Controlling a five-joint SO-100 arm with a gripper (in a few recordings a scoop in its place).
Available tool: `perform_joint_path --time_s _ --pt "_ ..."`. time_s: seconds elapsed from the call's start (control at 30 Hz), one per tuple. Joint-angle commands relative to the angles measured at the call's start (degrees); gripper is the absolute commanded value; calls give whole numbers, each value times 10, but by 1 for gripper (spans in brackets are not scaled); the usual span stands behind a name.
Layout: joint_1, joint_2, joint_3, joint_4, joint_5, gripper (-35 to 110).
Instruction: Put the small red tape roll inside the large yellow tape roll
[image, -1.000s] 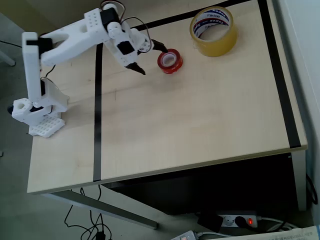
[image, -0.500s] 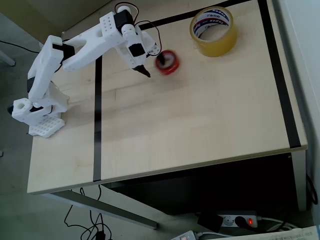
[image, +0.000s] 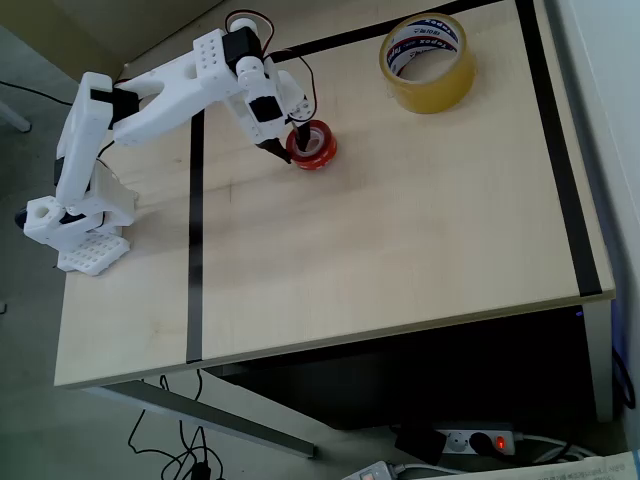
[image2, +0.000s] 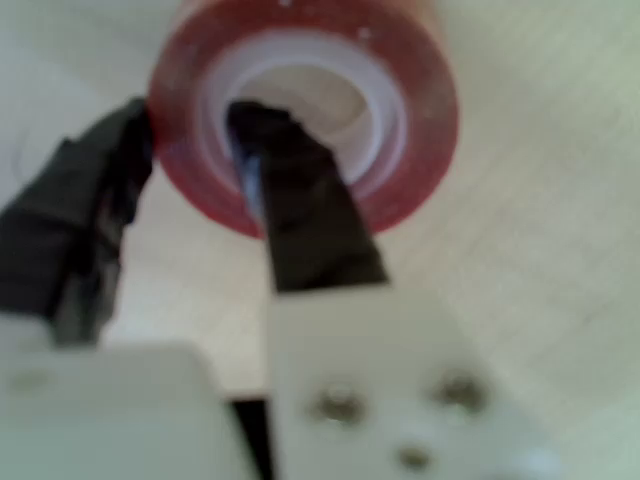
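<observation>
The small red tape roll (image: 315, 150) lies flat on the wooden table, left of the middle at the back. My gripper (image: 297, 140) stands over its left side. In the wrist view one dark finger (image2: 300, 210) reaches down into the roll's pale core and the other finger (image2: 90, 220) sits outside the wall of the red roll (image2: 415, 110), so the gripper (image2: 190, 130) is shut on that wall. The large yellow tape roll (image: 432, 90) stands flat at the back right, well apart from the red one.
Black tape lines (image: 194, 250) cross the tabletop at the left, along the back and down the right side. The arm's white base (image: 75, 225) is clamped at the left edge. The table's front edge (image: 330, 335) drops to the floor with cables.
The gripper came down onto the red roll with one finger in its core. The roll has shifted left and toward the front with it. The yellow roll stayed put.
</observation>
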Motion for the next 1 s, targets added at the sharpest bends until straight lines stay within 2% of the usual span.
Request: perform_joint_path --time_s 0.0,0.1,0.33,0.53,0.67,0.97 --pt "4 137 -10 13 -2 0" --pt "13 163 -59 13 -4 0" --pt "26 81 -371 -11 -3 0" --pt "-7 45 -373 -169 -2 0" --pt "-44 6 -374 -236 -2 0" --pt "-81 -73 -374 -278 -3 0"
